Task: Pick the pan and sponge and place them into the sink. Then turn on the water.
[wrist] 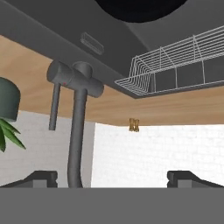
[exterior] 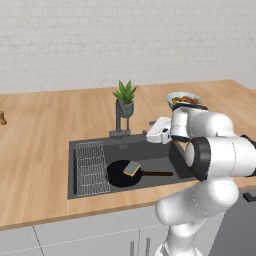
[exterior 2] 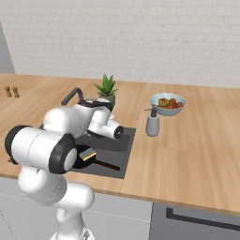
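Wooden bench fronted by a white brick wall is shown, with the dark sink recessed into it. The pan is seen lying flat on the basin floor, its thin handle directed toward the arm's side of the basin. The sponge is seen resting on the pan, at the rim nearest the handle. A wire rack is set in the basin just beside the pan, on the side away from the arm. The dark faucet is mounted at the basin's back edge, with no stream visible at its spout. Behind the faucet a potted plant is placed. The hand is held above the back corner of the sink, near the faucet, pointing at it sideways; its fingers are spread wide apart and nothing is gripped between them. A grey soap dispenser and, just behind it, a pale bowl of food are set on the bench beside the sink.
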Tool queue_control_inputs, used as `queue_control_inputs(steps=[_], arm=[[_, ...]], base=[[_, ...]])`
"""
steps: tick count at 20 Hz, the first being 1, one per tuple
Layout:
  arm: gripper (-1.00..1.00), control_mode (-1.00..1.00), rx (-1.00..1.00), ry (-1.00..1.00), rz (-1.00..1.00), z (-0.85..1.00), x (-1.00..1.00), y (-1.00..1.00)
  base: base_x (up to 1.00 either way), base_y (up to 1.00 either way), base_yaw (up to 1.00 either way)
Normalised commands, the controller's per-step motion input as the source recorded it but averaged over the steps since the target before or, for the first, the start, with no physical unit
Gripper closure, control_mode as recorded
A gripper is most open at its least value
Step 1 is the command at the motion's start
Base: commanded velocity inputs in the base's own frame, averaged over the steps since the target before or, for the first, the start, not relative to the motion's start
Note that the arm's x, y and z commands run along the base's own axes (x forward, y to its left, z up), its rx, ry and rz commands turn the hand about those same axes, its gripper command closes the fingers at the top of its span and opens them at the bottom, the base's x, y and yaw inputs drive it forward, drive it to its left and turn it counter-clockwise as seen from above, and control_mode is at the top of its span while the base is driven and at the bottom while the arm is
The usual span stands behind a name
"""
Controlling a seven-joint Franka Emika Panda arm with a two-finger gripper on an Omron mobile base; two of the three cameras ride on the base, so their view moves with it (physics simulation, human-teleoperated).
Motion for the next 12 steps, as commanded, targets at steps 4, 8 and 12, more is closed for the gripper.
queue_control_inputs(steps=[4, 8, 12], arm=[[-1.00, -1.00, 0.00, 0.00, 0.00, -0.25, 0.36, 0.26], [-1.00, -1.00, 0.00, 0.00, 0.00, -0.19, 0.44, 0.16], [-1.00, -1.00, 0.00, 0.00, -0.03, -0.16, 0.45, 0.00]], base=[[0.00, 0.00, 0.00], [0.00, 0.00, 0.00], [0.00, 0.00, 0.00]])
